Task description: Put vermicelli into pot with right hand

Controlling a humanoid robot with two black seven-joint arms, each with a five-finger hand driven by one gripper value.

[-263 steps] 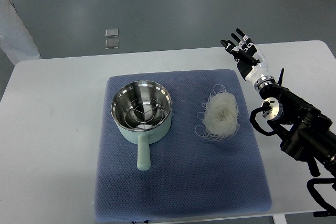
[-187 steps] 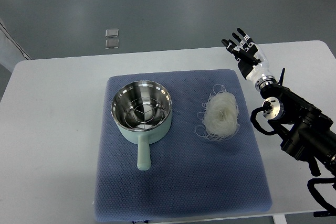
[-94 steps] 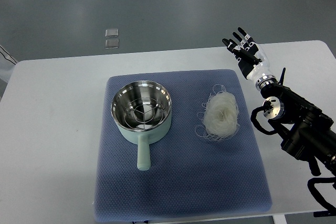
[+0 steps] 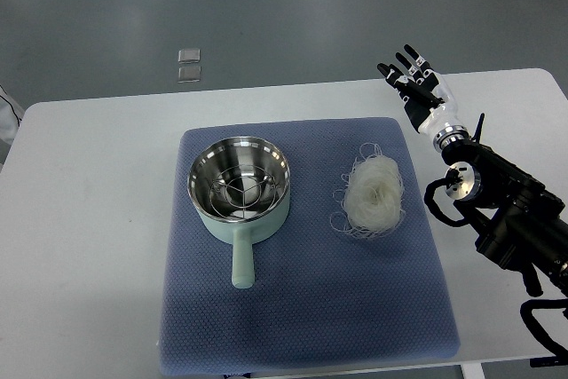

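In the top view, the right hand (image 4: pixel 415 82) was held empty with fingers spread, raised beyond the mat's (image 4: pixel 302 326) far right corner. The vermicelli (image 4: pixel 374 196) lay nearer than the hand, right of the pot (image 4: pixel 239 185). It was judged light, springy and brittle, best cupped from above. The white worktop (image 4: pixel 89 246) stood on grey floor.

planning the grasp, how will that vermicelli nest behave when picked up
The vermicelli is probably light, being a thin airy coil. Loose loops stray around its edge, so strands may snag or trail. It looks dry, so likely brittle.
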